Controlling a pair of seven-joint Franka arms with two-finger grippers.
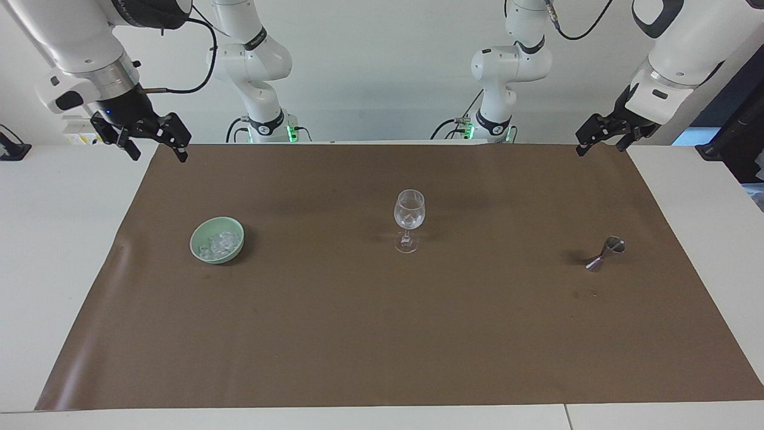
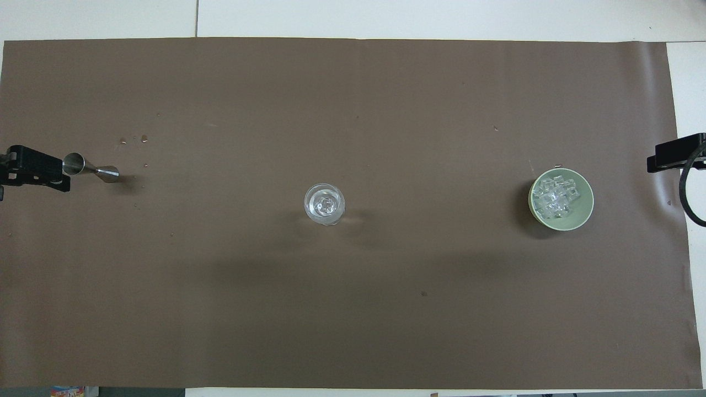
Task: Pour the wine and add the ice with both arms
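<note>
A clear wine glass (image 1: 409,218) (image 2: 324,204) stands upright at the middle of the brown mat, with something clear and glassy in its bowl. Ice (image 1: 219,242) (image 2: 557,197) fills a pale green bowl (image 1: 197,240) (image 2: 586,214) toward the right arm's end. A steel jigger (image 1: 604,254) (image 2: 91,167) stands upright toward the left arm's end. Wine as such is out of view. My right gripper (image 1: 156,154) (image 2: 675,157) hangs open and empty over the mat's corner by the robots. My left gripper (image 1: 600,148) (image 2: 33,175) hangs open and empty over the other corner, well above the jigger.
The brown mat (image 1: 382,334) covers most of the white table (image 1: 54,239). A few small droplets (image 2: 143,138) lie on the mat beside the jigger. The right arm's black cable (image 2: 689,193) loops at the mat's edge beside the bowl.
</note>
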